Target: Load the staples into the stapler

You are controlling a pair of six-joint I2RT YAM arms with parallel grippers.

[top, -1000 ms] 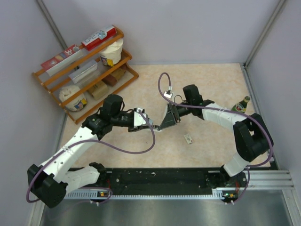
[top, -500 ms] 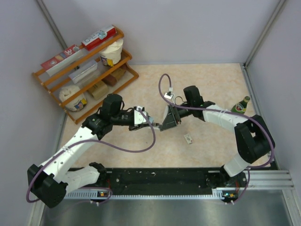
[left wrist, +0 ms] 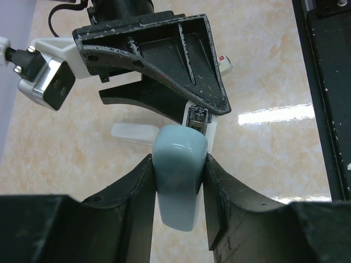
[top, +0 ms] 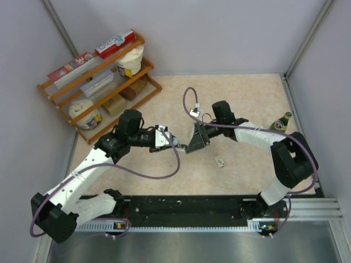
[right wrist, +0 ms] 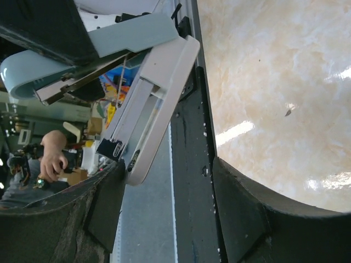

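Stapler pinched in left gripper; staples loose on table.
We find the left gripper (left wrist: 179, 164) pressed onto the pale blue stapler (left wrist: 176, 197), one finger on each flank, and the stapler hinged open. The right gripper (right wrist: 167, 170) stands spread, with the stapler's white end lying between its fingers, close to one of them; we cannot tell whether it touches. The staples (top: 220, 161) lie on the table (top: 247, 98), near the right gripper on the side toward the arm bases, apart from both grippers.

stapler (left wrist: 176, 181): pale blue+white | staples (top: 220, 161): whitish, dark mark (prob.) | table (top: 247, 98): beige marbled
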